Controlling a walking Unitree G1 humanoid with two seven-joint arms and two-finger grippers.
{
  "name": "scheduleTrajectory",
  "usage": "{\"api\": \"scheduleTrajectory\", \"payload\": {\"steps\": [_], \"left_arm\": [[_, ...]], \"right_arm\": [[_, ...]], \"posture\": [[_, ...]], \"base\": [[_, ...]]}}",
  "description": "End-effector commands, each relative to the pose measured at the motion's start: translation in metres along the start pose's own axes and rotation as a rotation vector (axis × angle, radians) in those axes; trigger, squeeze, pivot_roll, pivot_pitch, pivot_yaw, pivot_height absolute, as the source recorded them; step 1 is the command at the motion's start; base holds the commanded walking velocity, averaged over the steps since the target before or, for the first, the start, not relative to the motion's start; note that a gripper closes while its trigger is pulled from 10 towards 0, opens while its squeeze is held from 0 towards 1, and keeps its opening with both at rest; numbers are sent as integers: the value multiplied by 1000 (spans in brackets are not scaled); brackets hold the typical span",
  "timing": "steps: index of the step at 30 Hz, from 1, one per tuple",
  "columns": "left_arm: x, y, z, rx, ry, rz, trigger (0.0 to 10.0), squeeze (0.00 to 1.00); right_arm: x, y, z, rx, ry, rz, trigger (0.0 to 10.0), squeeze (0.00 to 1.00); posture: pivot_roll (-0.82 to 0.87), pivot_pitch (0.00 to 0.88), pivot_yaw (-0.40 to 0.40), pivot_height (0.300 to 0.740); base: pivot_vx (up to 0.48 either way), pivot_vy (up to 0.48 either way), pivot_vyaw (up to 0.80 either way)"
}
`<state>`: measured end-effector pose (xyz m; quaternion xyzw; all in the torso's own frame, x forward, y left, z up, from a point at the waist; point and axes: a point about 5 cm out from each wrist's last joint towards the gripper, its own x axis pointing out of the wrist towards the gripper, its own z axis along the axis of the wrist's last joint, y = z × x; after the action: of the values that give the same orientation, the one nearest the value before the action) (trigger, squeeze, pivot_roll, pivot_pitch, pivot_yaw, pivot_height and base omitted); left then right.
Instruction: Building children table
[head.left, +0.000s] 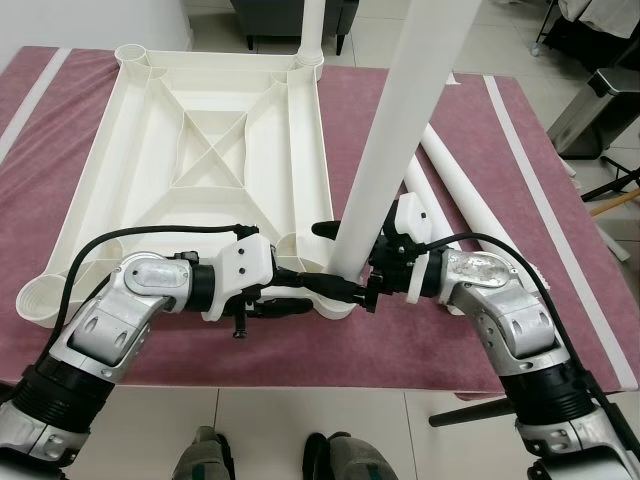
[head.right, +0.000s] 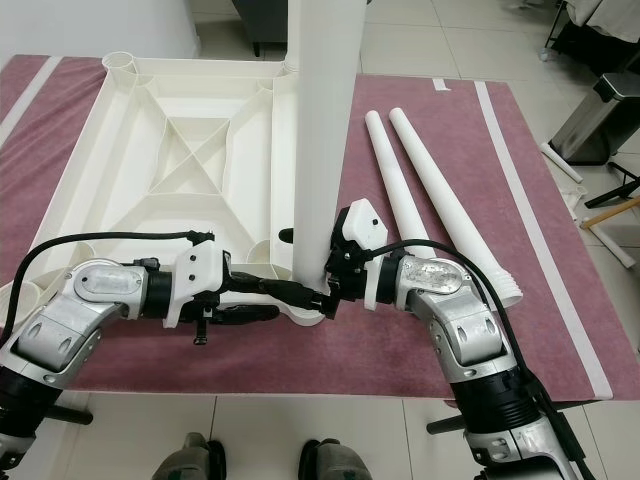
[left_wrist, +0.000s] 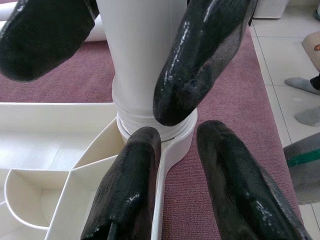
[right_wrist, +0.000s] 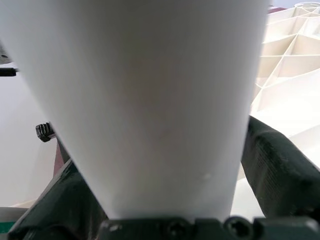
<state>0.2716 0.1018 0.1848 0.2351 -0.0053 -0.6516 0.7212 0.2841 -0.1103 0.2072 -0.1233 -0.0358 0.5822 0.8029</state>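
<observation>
On the maroon mat (head.right: 500, 180), the white table top (head.left: 200, 140) lies underside up while the right gripper (head.left: 345, 262) clamps an upright leg (head.left: 395, 140) standing in its near corner socket (left_wrist: 175, 142), where the left gripper (head.left: 305, 290) is open at the rim.

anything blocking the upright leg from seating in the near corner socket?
Nothing visible. The leg already stands in the corner socket of the tabletop, right tool clamped around it, left tool at the socket.
</observation>
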Motion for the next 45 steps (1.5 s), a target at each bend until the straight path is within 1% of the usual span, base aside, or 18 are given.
{"api": "scheduleTrajectory", "payload": {"steps": [1,6,7,9,10,15,18,19,21,23,24,26,29,31,33,42,43,45], "left_arm": [[-1,5,-3,-28,-15,112,10000,0],[-1,5,-5,-43,-17,116,10000,0],[-2,5,-5,-52,-21,120,10000,0],[-2,5,-5,-58,-23,122,10000,0],[-2,5,-5,-61,-25,129,10000,0],[-3,6,-5,-73,-22,144,10000,0],[-4,6,-6,-76,-17,147,10000,0],[-5,6,-10,-69,21,151,10000,0],[-5,6,-10,-69,21,151,10000,0],[-7,9,-22,-29,157,177,10000,0],[-8,11,-25,-19,196,187,10000,0],[-9,12,-26,-10,215,184,10000,0],[-9,13,-25,-2,223,180,10000,0],[-9,18,-27,20,249,197,10000,0],[-9,21,-26,27,252,202,10000,0],[-10,24,-24,52,247,199,10000,0],[-8,23,-24,52,244,196,9608,0],[-7,23,-23,53,242,193,9608,0]], "right_arm": [[4,3,-2,0,5,17,10000,0],[3,2,-3,1,6,8,10000,0],[2,1,-3,4,6,-2,5608,0],[2,0,-3,6,6,-8,5608,0],[2,-1,-4,13,6,-20,0,0],[4,-4,-12,33,34,-92,0,0],[4,-4,-13,35,42,-110,0,0],[6,-3,-18,49,57,-162,0,0],[6,-3,-18,49,57,-162,0,0],[8,0,-21,65,62,-206,0,0],[9,1,-22,70,61,-215,0,0],[9,2,-23,78,57,-222,0,0],[10,3,-23,87,51,-227,0,0],[10,3,-23,93,43,-229,0,0],[10,3,-22,94,40,-230,0,0],[10,4,-23,93,41,-238,0,0],[10,4,-23,93,42,-240,0,0],[10,4,-23,93,43,-242,0,0]], "posture": [[78,166,-37,740],[79,168,-34,740],[80,170,-33,740],[80,170,-33,740],[81,170,-33,740],[82,174,-34,740],[82,174,-33,740],[82,178,-33,740],[82,178,-33,740],[82,180,-29,740],[82,181,-27,740],[82,181,-26,740],[81,181,-21,740],[81,181,-20,740],[81,181,-19,740],[81,179,-19,740],[80,177,-20,740],[80,177,-20,740]], "base": [[0,0,0],[0,0,0],[0,0,0],[0,0,0],[0,0,0],[0,0,0],[0,0,0],[0,0,0],[0,0,0],[0,0,0],[0,0,0],[0,0,0],[0,0,0],[0,0,0],[0,0,0],[0,0,0],[0,0,0],[0,0,0]]}}
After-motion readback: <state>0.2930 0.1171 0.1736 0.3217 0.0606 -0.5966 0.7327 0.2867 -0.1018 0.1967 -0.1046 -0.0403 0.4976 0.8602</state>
